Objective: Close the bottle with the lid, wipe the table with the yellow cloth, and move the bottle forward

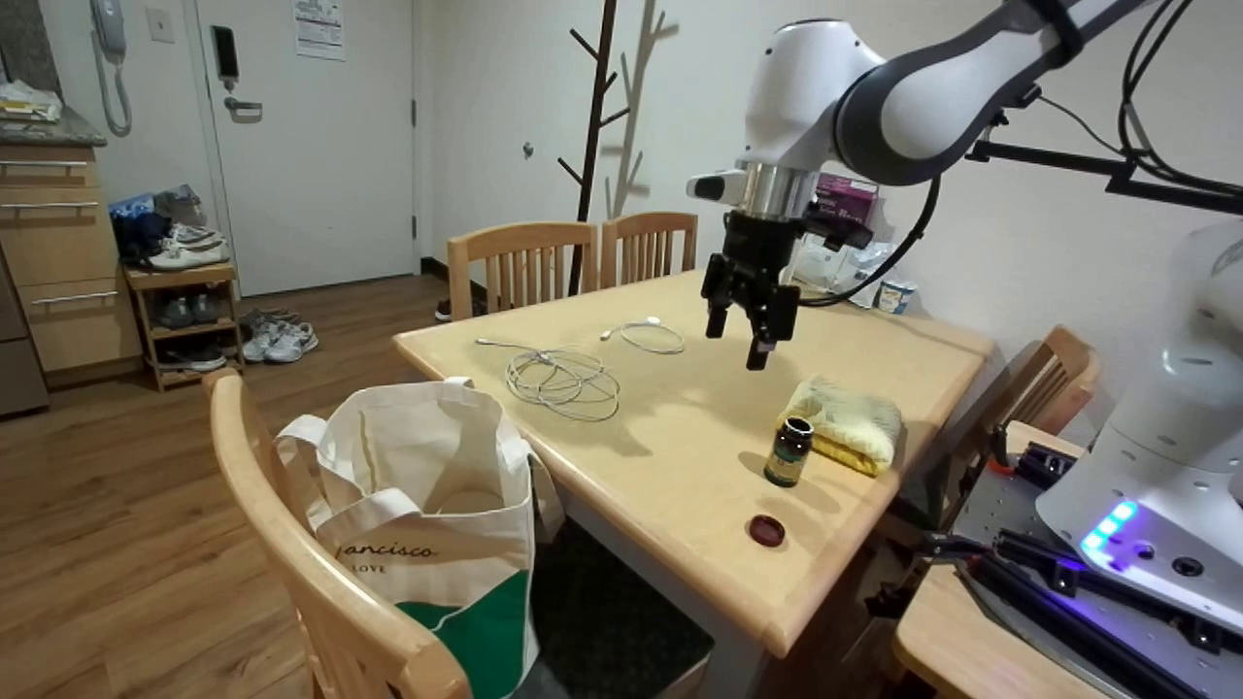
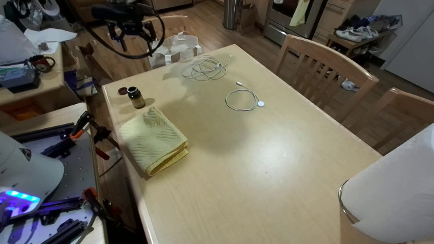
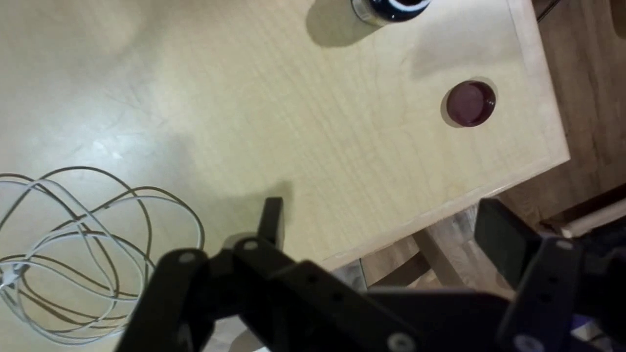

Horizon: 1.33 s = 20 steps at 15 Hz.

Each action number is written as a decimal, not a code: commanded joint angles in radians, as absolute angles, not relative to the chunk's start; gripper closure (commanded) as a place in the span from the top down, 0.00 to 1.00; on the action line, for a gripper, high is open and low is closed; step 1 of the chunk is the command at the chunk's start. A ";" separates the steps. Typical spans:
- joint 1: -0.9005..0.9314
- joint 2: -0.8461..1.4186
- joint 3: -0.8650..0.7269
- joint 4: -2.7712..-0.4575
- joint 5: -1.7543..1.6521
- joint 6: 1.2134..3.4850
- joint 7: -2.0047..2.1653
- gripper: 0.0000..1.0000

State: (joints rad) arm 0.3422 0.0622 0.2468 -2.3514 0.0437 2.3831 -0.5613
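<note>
On the cream fabric tote bag (image 1: 427, 534), the part-word "ancisco" can be read in script, with "LOVE" set in capitals beneath it; a green panel (image 1: 486, 621) is shown lower down. Print is also carried by the white sheet (image 1: 319, 29) on the door (image 1: 320, 175), but it is too small to be read. A gold-toned label (image 1: 784, 468) is wrapped round the dark, glossy bottle (image 1: 792, 444); its text cannot be made out. The bottle is stood upright, mouth open, near the edge of the pale, wood-grained counter (image 1: 670, 476). The dark red lid (image 3: 469, 103), a shallow round cup, is laid hollow side up, apart from the bottle and nearer the counter's corner. Just beside the bottle, the yellow cloth (image 2: 154, 140) is folded into a thick pad, its face patterned with slanted ridges. Farther off, a thin white cable (image 2: 218, 66) is gathered in loose loops, and a shorter cable (image 2: 238, 110) is tipped with a round white disc (image 2: 260, 104). The black tool (image 3: 386, 230) is raised clear of the counter, and in the wrist view its two fingers (image 3: 503, 239) are seen set wide apart.
</note>
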 commanded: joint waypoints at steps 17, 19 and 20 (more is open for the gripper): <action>0.320 0.329 0.352 -2.146 -0.074 2.100 -0.606 1.00; 0.321 0.317 0.346 -2.160 -0.081 2.108 -0.569 1.00; 0.320 0.317 0.342 -2.164 -0.074 2.085 -0.551 1.00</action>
State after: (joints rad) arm 0.3403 0.3341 0.3336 -2.1465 -0.0664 2.1049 -0.5810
